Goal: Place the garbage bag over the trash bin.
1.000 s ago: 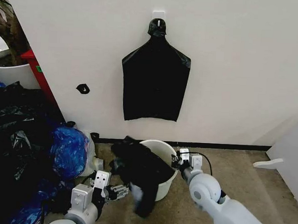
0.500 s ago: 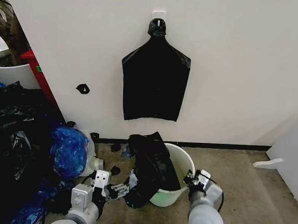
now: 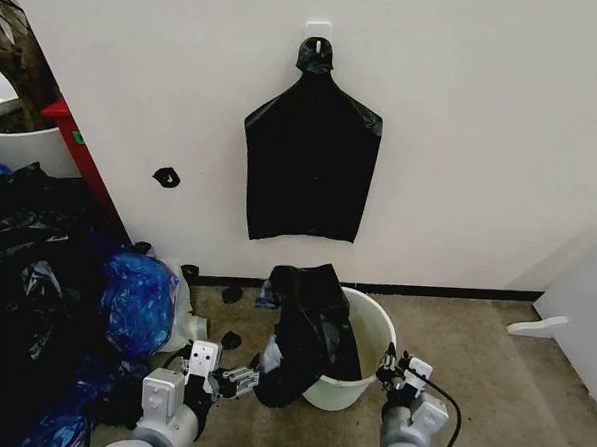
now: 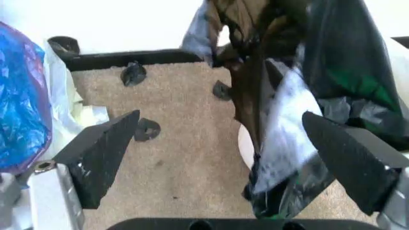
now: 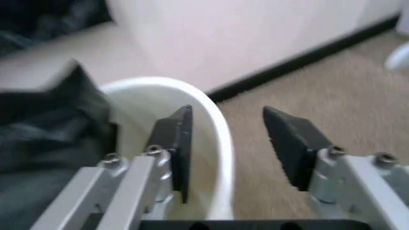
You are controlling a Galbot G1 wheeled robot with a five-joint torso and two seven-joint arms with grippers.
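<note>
Garbage bag: your thin, glossy, crinkled black plastic garbage bag (image 3: 311, 329) is draped over the 9 o'clock side of the bin rim in the head view, part inside, part hanging down the outer wall toward the carpet; it does not cover the whole mouth.
Trash bin: the round white translucent plastic trash bin (image 3: 373, 338) stands on the beige carpet floor (image 3: 490, 384), near the wall's black baseboard (image 3: 455, 291), its 3 o'clock rim bare.
Left gripper: your left gripper (image 4: 227, 158) sits at 8 o'clock of the bin, fingers (image 4: 102, 153) spread wide, holding nothing, the bag's hanging edge between them without touching either.
Right gripper: your right gripper (image 5: 233, 146) is at 4 o'clock of the bin, fingers (image 5: 176, 143) released, one just inside the rim and one outside.
Surroundings: a flat smooth black bag (image 3: 310, 164) hangs from a wall hook at 12 o'clock; a heap of black and blue bags (image 3: 64, 301) lies at 9 o'clock.
</note>
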